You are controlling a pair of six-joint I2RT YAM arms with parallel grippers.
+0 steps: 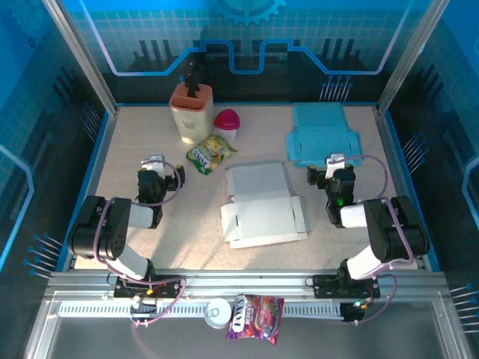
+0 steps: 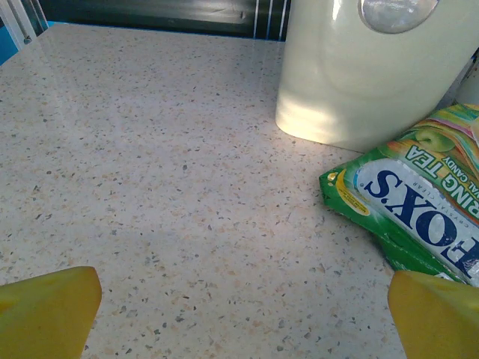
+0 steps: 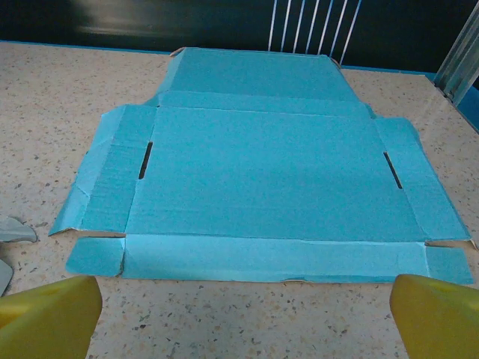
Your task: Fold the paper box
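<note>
Blanks lie flat, two of them: white box (image 1: 262, 208) sits centred between my arms, I judge so both can reach it; blue box (image 3: 262, 179) lies just ahead of my right gripper (image 1: 334, 166). My left gripper (image 1: 155, 166) faces one candy bag (image 2: 408, 202) and one holder (image 2: 359, 67). Both jaws stand spread wide, holding nothing.

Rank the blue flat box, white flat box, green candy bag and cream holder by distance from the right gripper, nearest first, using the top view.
1. Blue flat box, just ahead of the right gripper.
2. White flat box, to its left, mid-table.
3. Green candy bag, farther left.
4. Cream holder, back left.
</note>
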